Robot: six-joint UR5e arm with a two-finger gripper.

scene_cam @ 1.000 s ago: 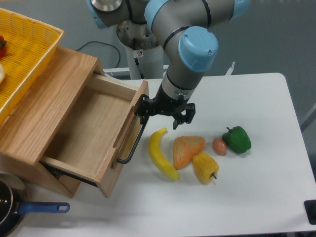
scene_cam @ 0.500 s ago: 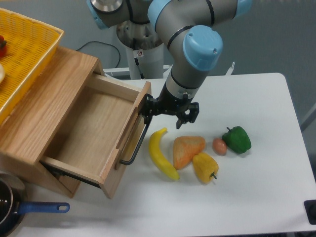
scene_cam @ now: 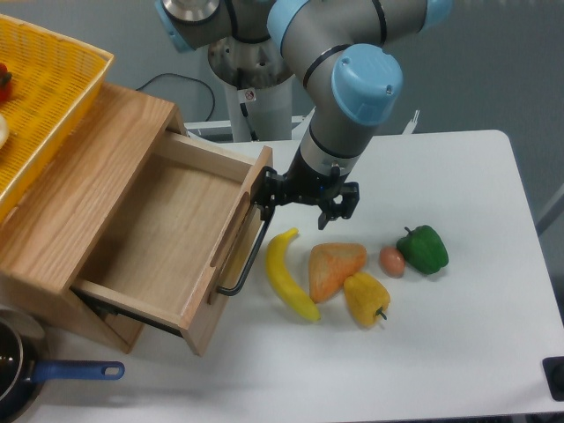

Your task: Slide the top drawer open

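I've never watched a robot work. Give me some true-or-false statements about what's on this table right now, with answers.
1. The drawer is pulled out. True.
2. The drawer holds a banana. False: what shows of its inside is bare; the banana lies on the table.
3. The gripper is at the handle. True.
4. The green pepper sits in the yellow basket. False: it is on the table, beside the egg.
5. A pan with a blue handle shows at the lower left. True.
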